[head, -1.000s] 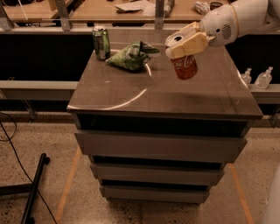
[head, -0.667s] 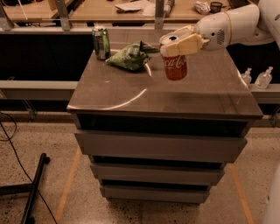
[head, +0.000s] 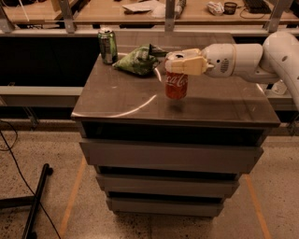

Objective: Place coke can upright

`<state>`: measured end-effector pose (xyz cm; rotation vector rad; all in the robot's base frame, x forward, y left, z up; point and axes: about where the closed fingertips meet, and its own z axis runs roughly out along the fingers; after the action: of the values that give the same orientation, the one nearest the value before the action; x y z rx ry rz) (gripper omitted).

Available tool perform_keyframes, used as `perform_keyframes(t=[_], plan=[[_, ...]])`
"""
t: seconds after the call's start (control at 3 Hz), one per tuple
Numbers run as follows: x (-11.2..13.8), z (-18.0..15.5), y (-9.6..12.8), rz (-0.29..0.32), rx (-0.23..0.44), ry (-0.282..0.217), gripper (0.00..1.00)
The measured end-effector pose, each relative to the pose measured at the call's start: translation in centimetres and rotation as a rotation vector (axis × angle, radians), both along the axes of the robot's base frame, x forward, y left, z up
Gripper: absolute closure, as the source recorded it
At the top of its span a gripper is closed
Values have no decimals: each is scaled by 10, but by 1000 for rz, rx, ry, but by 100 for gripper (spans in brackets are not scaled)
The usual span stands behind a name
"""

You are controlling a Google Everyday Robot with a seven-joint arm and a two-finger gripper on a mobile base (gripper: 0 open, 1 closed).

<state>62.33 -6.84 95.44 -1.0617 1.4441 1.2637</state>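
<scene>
The end effector [head: 176,64] is clamped on the top of the upright coke can [head: 176,86], mid-table [head: 121,100].

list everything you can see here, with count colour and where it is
coke can: 1, red, upright, middle of cabinet top
green can: 1, green, upright, cabinet's back left corner
bag: 1, green, crumpled, right of the green can
cabinet: 1, brown top, grey drawers, centre
desk: 1, light wood, behind the cabinet
stand leg: 1, black, floor at lower left
arm: 1, white, reaching in from the right
tool: 1, beige, clamped round the coke can's top
</scene>
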Motion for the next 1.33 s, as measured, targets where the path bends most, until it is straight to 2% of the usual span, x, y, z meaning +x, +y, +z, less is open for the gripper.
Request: perform_keyframes(t=[0.33, 0.67, 1.0, 1.33], plan=[[-3, -13, 10, 19, 56, 10, 66], [-8, -14, 14, 48, 87, -13, 43], [-14, -18, 15, 21, 90, -65, 12], [-17, -26, 19, -1, 59, -94, 0]])
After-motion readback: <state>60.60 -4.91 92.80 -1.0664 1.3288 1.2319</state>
